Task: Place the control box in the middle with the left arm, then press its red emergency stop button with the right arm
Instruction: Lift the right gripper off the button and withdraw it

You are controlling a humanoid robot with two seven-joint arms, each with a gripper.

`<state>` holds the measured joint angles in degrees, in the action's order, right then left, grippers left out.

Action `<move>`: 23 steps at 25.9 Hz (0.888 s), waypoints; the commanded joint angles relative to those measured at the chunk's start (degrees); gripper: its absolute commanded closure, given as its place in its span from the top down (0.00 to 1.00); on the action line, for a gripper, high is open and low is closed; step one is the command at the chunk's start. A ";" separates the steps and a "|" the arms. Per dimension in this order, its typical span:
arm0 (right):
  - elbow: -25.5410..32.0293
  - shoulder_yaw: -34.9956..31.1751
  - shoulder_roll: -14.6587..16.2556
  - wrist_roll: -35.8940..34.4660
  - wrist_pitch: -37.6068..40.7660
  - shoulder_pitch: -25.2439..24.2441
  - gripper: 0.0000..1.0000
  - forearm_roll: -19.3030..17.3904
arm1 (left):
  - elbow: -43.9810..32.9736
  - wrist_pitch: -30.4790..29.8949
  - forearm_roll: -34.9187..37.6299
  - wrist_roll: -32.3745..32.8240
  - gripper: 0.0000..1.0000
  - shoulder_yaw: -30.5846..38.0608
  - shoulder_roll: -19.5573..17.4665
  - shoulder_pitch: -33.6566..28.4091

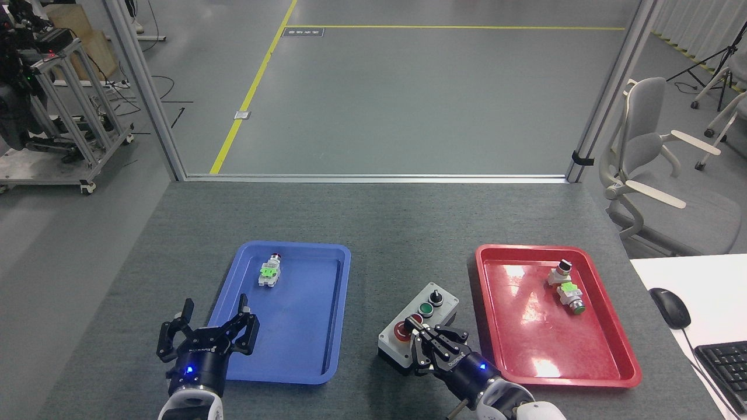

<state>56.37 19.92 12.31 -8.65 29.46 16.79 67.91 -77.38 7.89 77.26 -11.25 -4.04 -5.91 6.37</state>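
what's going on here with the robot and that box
The control box sits on the bare grey tabletop between the blue tray and the red tray. The right gripper is over the box's near end, its claws drawn together right at the red emergency stop button; whether it is pressing cannot be told. The left gripper hangs open at the blue tray's near left corner, holding nothing.

Beyond my worktop lies grey floor with a yellow line. An office chair stands right of it, a metal cart left.
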 commanded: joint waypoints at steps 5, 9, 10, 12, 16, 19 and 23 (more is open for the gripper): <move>-0.21 0.56 0.09 0.66 0.08 -0.01 0.00 -0.06 | 0.83 0.02 0.00 0.00 0.99 0.00 0.11 0.04; 0.50 0.03 -0.09 0.31 -0.45 0.43 0.00 -0.76 | 0.83 0.02 0.62 0.61 0.99 0.00 0.11 0.13; 1.02 -0.23 -0.26 0.04 -0.54 1.22 0.00 -0.94 | 0.83 0.02 0.62 0.79 0.99 0.00 0.11 0.13; 2.78 -1.20 -1.50 -0.13 -1.15 3.68 0.11 -2.61 | 0.92 0.02 0.62 0.79 0.99 0.00 0.19 0.22; 7.70 -6.56 -1.58 -0.22 -1.51 5.35 0.91 -12.45 | 0.92 0.02 0.62 0.79 0.99 0.00 0.02 0.39; 10.34 -10.34 0.17 -1.10 -0.63 5.35 1.00 -15.79 | 0.92 -0.07 0.62 0.87 0.99 0.00 0.11 0.48; 10.69 -17.45 5.89 -2.86 -1.33 4.12 1.00 -15.79 | 0.83 -0.15 0.62 0.79 0.99 0.00 0.02 0.22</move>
<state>66.35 7.63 14.63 -10.51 28.59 21.74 52.90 -76.50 7.86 77.87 -10.36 -4.04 -5.85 6.78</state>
